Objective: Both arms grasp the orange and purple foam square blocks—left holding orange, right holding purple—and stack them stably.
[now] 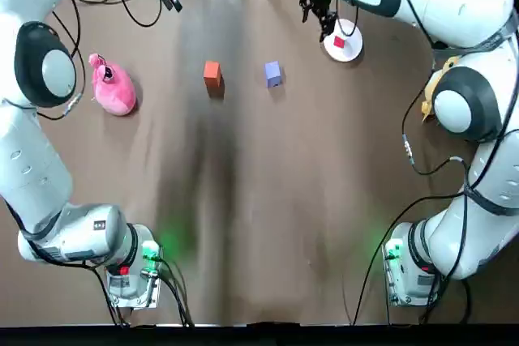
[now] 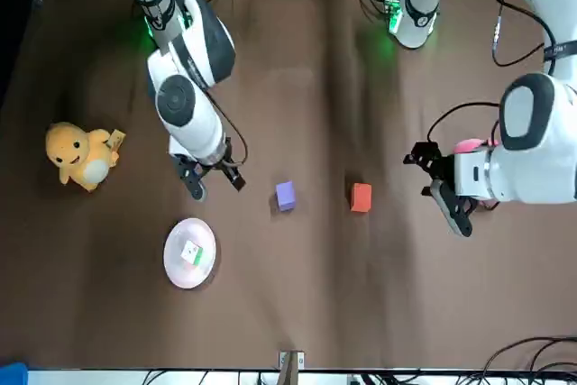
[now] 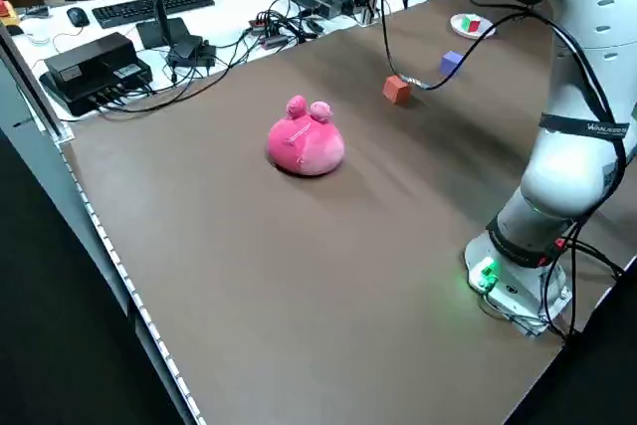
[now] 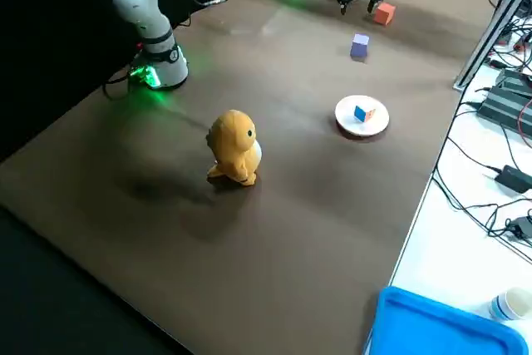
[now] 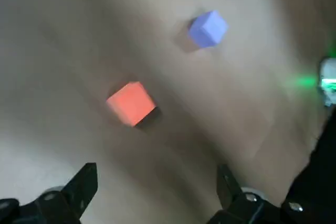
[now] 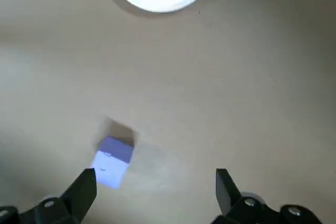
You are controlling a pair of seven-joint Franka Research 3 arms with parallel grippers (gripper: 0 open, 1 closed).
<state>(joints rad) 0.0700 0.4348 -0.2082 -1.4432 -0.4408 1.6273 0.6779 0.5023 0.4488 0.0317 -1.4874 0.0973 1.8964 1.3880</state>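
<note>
Table (image 1: 268,200): brown cloth surface. Everything rests on it, and both hands hang above its far half.
Left gripper (image 5: 156,174): fingers spread wide and holding nothing. It hovers over the table with the orange foam block ahead of its open jaws, slightly toward one finger. My reading is that it is lining up for a descent.
Right gripper (image 6: 155,176): also spread wide and empty. It hovers near the purple block, which sits off-centre, just ahead of one fingertip (image 6: 86,184). A sideways shift looks needed before it closes.
Pink plush (image 1: 113,87): well out from the left gripper, on the side away from the blocks. Likely a distractor.
Yellow duck plush (image 2: 79,155): well outside the right gripper, clear of its path.
White plate (image 1: 351,51): just beside the right gripper and carrying a small multicoloured cube. It is not part of the task.
Orange foam block (image 1: 212,73): flat on the table, untouched, nearest the left gripper as assigned.
Purple foam block (image 1: 272,73): flat on the table, near the orange one with a gap between them, on the right gripper's side.
Status: neither block grasped, stacking not begun.
</note>
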